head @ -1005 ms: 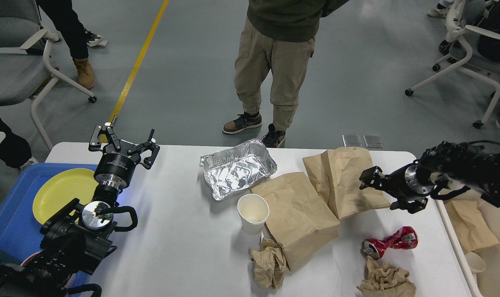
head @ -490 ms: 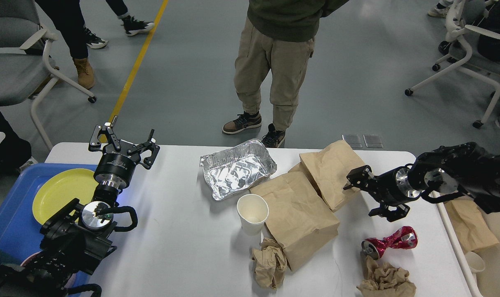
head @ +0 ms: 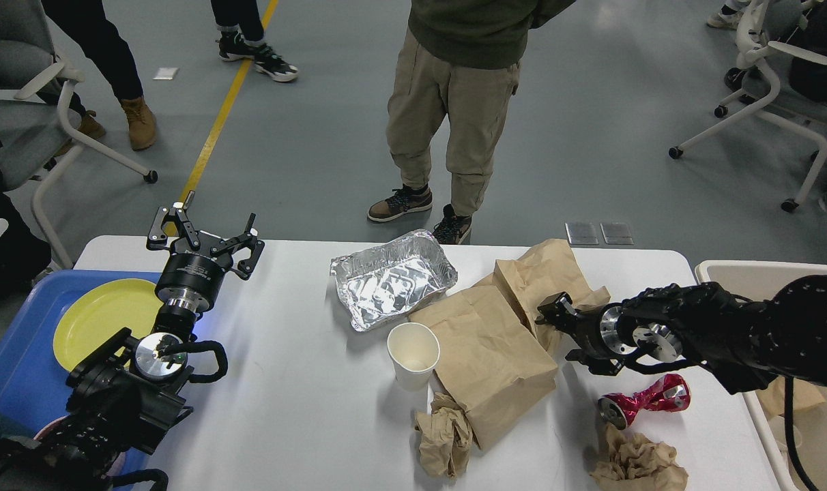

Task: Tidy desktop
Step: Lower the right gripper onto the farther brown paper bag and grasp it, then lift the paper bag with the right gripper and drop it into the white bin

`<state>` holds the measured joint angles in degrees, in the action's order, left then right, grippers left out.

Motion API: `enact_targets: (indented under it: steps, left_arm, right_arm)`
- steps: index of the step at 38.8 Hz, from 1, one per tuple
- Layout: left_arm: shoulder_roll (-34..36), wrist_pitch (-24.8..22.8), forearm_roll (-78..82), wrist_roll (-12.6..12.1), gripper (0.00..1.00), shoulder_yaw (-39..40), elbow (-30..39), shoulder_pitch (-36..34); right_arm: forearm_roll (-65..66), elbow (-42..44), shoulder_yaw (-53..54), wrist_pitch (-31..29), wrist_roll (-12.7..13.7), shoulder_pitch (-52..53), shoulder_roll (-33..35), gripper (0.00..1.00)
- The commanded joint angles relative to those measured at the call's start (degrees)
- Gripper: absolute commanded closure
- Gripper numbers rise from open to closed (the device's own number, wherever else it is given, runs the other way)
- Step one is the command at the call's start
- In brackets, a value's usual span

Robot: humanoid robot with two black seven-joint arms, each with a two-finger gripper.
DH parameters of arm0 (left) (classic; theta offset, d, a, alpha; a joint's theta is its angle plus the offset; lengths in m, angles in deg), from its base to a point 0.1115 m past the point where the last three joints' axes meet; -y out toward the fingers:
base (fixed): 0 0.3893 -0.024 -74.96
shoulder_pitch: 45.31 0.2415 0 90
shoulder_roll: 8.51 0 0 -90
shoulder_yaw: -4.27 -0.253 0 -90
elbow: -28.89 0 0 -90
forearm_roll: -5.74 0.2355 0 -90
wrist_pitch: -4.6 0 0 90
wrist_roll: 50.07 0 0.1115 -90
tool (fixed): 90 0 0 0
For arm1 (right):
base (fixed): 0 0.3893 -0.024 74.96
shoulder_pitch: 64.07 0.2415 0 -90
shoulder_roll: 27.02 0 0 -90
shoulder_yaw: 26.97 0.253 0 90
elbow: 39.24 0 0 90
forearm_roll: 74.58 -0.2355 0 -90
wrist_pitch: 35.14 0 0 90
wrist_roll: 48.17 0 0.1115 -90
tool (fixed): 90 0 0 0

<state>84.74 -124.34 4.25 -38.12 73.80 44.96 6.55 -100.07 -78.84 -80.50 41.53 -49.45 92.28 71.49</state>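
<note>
Two tools: left tool (head: 204, 237) spread open, raised over the bench (head: 304, 382) far-left edge.
Right tool (head: 562, 327): fingers pressed into the rear bag (head: 540, 279); open or closed cannot be told.
Bench: under both tools.
Can (head: 642, 401): just nearside of right tool.

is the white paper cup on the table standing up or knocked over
Upright. The paper cup stands on its base on the desktop, its round open mouth facing up, beside a brown paper bag.

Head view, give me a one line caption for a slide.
Right gripper reaches into crumpled paper bags on the littered white desktop; left gripper hangs open by the yellow plate.
</note>
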Motion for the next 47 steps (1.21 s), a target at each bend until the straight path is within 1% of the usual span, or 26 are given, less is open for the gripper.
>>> enact_targets:
  steps: [1,2,4,5,16,21,28,30,33,36,37,40,44,45,47]
  left_arm:
    - [0.0,0.0,0.0,0.0,0.04,0.0,0.0,0.0]
    - [0.0,0.0,0.0,0.0,0.04,0.0,-0.1,0.0]
    - [0.0,0.0,0.0,0.0,0.04,0.0,-0.1,0.0]
    - [0.0,0.0,0.0,0.0,0.04,0.0,0.0,0.0]
    - [0.0,0.0,0.0,0.0,0.04,0.0,-0.1,0.0]
    - [0.0,0.0,0.0,0.0,0.04,0.0,-0.1,0.0]
    - [0.0,0.0,0.0,0.0,0.04,0.0,-0.1,0.0]
    - [0.0,0.0,0.0,0.0,0.04,0.0,0.0,0.0]
    - [0.0,0.0,0.0,0.0,0.04,0.0,0.0,0.0]
    - [0.0,0.0,0.0,0.0,0.04,0.0,0.0,0.0]
    - [0.0,0.0,0.0,0.0,0.04,0.0,0.0,0.0]
    - [0.0,0.0,0.0,0.0,0.04,0.0,0.0,0.0]
    - [0.0,0.0,0.0,0.0,0.04,0.0,0.0,0.0]
    - [0.0,0.0,0.0,0.0,0.04,0.0,0.0,0.0]
    - [0.0,0.0,0.0,0.0,0.04,0.0,-0.1,0.0]
  right_arm:
    - [3.2,0.2,-0.3,2.3,2.8,-0.4,-0.8,1.00]
    - [3.7,0.8,0.0,2.9,5.3,-0.4,-0.7,1.00]
    - [4.0,1.0,0.4,3.8,7.4,-0.5,-0.6,1.00]
    - [4.0,1.0,0.4,4.1,7.6,-0.4,-0.5,1.00]
    - [4.2,0.4,0.0,4.5,7.6,1.3,0.4,1.00]
    - [4.7,0.1,-0.5,3.5,7.5,5.4,2.5,1.00]
    - [14.5,-1.9,-5.4,0.9,7.2,13.4,5.3,1.00]
    - [21.0,-4.7,-7.4,-1.3,7.0,20.0,6.3,1.00]
    - [25.3,-8.0,-7.7,-4.1,5.9,26.1,7.7,1.00]
    - [29.0,-11.7,-7.7,-7.8,3.6,33.4,8.1,1.00]
    - [31.3,-14.2,-7.8,-11.0,2.0,37.8,8.0,1.00]
    - [35.5,-17.6,-7.7,-15.0,0.4,43.4,7.6,1.00]
    - [40.8,-24.1,-7.6,-17.9,-0.8,49.5,7.3,1.00]
    - [43.1,-27.8,-7.3,-18.6,-1.6,51.7,7.2,1.00]
    - [45.2,-31.4,-7.1,-19.0,-2.4,53.8,7.1,1.00]
